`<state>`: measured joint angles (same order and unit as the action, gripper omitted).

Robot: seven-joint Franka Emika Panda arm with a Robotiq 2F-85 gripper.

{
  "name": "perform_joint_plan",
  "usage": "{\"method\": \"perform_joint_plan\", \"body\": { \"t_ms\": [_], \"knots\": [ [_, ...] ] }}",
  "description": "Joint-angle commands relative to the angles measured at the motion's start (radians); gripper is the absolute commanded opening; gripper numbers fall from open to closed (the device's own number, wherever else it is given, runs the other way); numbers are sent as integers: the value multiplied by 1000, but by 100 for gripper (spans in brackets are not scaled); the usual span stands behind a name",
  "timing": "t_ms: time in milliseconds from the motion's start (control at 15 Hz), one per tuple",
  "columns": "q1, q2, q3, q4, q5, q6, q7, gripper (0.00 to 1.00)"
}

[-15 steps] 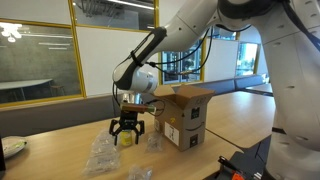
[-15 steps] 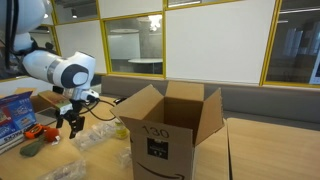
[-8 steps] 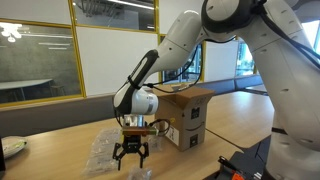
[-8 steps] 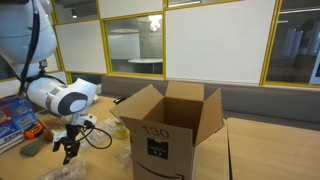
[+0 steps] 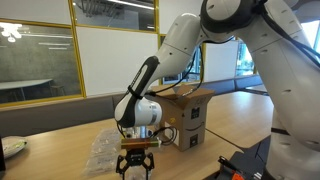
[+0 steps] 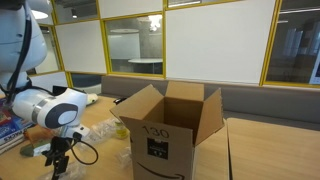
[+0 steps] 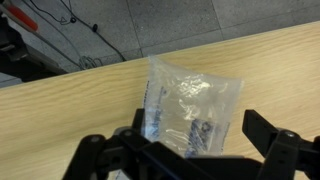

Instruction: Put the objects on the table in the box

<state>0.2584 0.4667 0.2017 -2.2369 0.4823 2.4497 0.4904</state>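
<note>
I had the fingers (image 7: 265, 135) spread wide apart with nothing held, at the bottom of the wrist view, directly above a clear plastic bag (image 7: 195, 105) (blue printing showed on it). That bag lay flat on the wooden counter (image 7: 270, 60) in the middle of the frame; I could not tell whether the fingers touched it. In an exterior view the arm (image 5: 140, 110) reached down at bottom centre, with more clear bags (image 5: 100, 150) just to its left. In an exterior view the box (image 6: 160, 125) stood at frame centre, flaps open, right of the fingers.
</note>
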Motion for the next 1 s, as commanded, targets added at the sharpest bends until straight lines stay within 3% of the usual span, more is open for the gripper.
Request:
{"method": "perform_joint_plan", "body": {
  "t_ms": [0, 400, 667, 733, 800, 933],
  "knots": [
    [32, 4, -10, -23, 0, 60, 66, 100],
    [59, 34, -31, -40, -18, 199, 138, 100],
    [76, 68, -53, -33, -43, 231, 185, 100],
    [80, 75, -57, -32, -50, 235, 194, 96],
    [83, 80, -60, -32, -57, 237, 201, 74],
    [87, 87, -65, -31, -69, 237, 215, 70]
  ]
}}
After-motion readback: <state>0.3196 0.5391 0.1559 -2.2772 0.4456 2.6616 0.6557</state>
